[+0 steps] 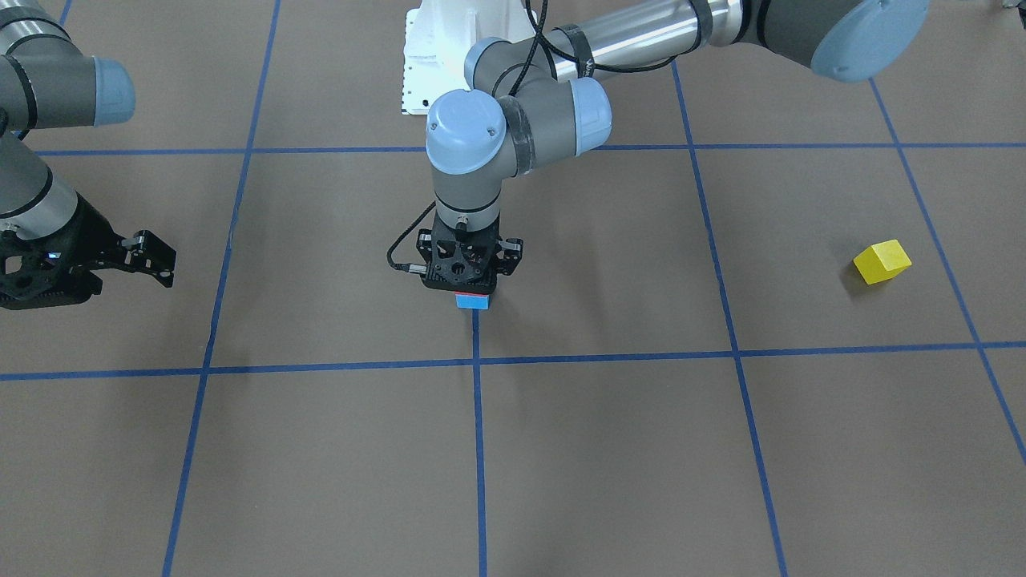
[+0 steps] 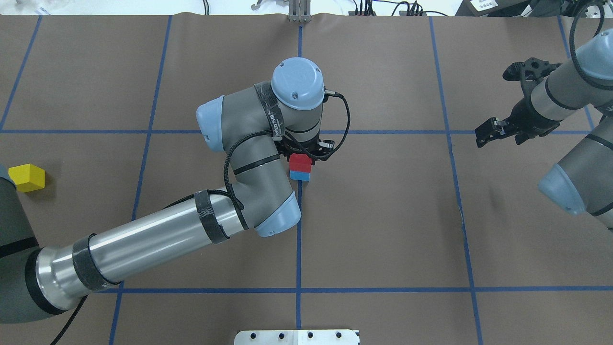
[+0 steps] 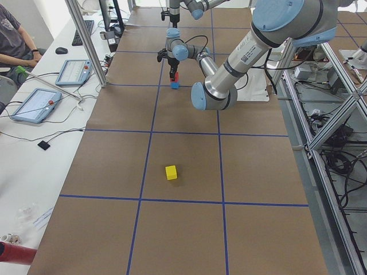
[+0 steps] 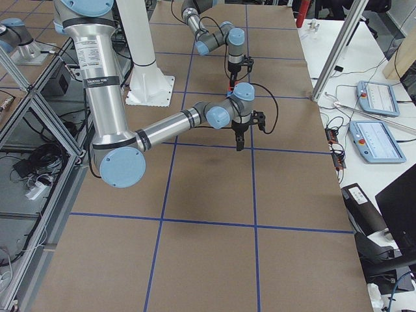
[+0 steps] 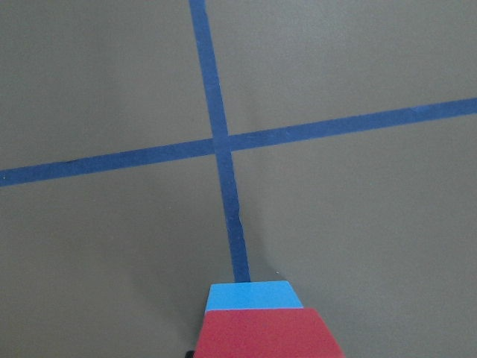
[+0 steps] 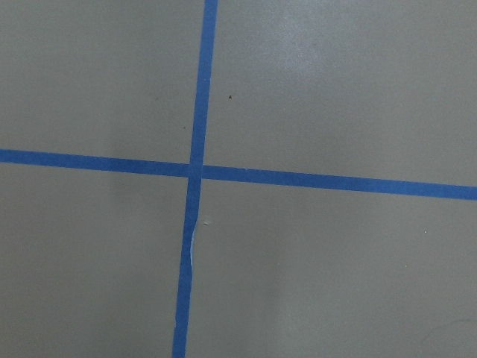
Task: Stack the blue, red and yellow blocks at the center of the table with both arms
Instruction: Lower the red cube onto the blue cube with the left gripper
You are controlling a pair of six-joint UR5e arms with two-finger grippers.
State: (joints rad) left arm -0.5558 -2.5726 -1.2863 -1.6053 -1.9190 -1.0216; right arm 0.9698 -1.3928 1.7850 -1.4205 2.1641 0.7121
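Observation:
A red block point(image 2: 300, 162) sits on a blue block point(image 2: 300, 176) at the table's centre, on a blue tape line. My left gripper point(image 2: 301, 155) points straight down and is shut on the red block. The left wrist view shows the red block point(image 5: 264, 333) over the blue block point(image 5: 253, 296); the fingers are out of frame there. A yellow block point(image 2: 27, 177) lies alone far out on my left side, and shows in the front view point(image 1: 882, 261). My right gripper point(image 2: 493, 105) is open and empty, held above the table on my right.
Brown table cover with a grid of blue tape lines point(image 1: 478, 417). The white robot base plate point(image 1: 417, 64) stands behind the stack. My left arm's elbow point(image 2: 268, 201) is high up, far out to my left and back from the stack.

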